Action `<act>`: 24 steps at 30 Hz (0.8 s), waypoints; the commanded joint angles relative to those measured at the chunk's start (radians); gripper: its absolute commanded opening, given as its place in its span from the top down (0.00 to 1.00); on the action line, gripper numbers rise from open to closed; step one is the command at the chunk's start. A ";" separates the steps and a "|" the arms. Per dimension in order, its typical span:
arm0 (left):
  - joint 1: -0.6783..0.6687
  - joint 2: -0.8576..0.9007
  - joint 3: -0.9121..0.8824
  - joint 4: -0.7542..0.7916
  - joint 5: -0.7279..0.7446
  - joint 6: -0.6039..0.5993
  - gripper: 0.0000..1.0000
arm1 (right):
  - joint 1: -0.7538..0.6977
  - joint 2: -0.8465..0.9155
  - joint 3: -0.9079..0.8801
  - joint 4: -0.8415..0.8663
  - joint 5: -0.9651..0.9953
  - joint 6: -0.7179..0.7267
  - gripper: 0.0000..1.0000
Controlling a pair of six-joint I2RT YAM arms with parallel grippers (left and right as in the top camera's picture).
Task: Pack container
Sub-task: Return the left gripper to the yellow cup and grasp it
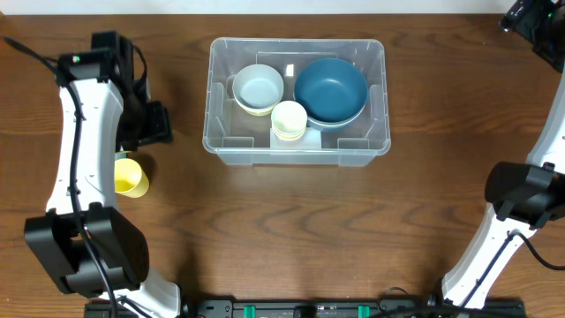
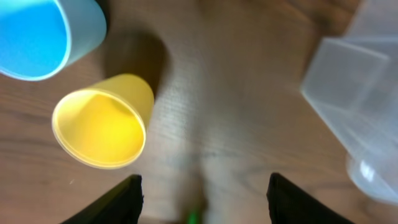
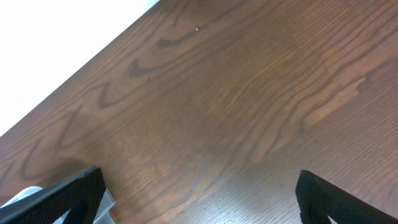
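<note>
container (image 1: 297,155) sits mid-back of table (image 1: 291,230), bowls inside; bare wood in front & both sides. left gripper (image 2: 205,194) hangs open, empty, btwn yellow cup (image 2: 102,121) & container corner. right gripper (image 3: 199,186) wide open nr far table edge.

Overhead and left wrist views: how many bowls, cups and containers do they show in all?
Bowls: 2 (pale bowl, dark blue bowl, both inside the container)
Cups: 3 (cream cup inside, yellow cup and blue cup on the table)
Containers: 1
Total: 6
</note>
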 commanded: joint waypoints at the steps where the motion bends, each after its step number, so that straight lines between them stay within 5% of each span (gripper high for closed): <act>1: 0.029 -0.010 -0.090 0.061 0.007 -0.023 0.36 | -0.002 -0.035 0.002 -0.002 -0.003 0.015 0.01; 21: 0.108 -0.009 -0.328 0.274 0.005 -0.023 0.36 | -0.002 -0.035 0.002 -0.002 -0.003 0.015 0.01; 23: 0.108 -0.009 -0.338 0.286 0.006 -0.023 0.44 | -0.002 -0.035 0.002 -0.002 -0.003 0.015 0.01; 24: 0.108 -0.009 -0.344 0.292 0.006 -0.023 0.55 | -0.002 -0.035 0.002 -0.002 -0.003 0.015 0.01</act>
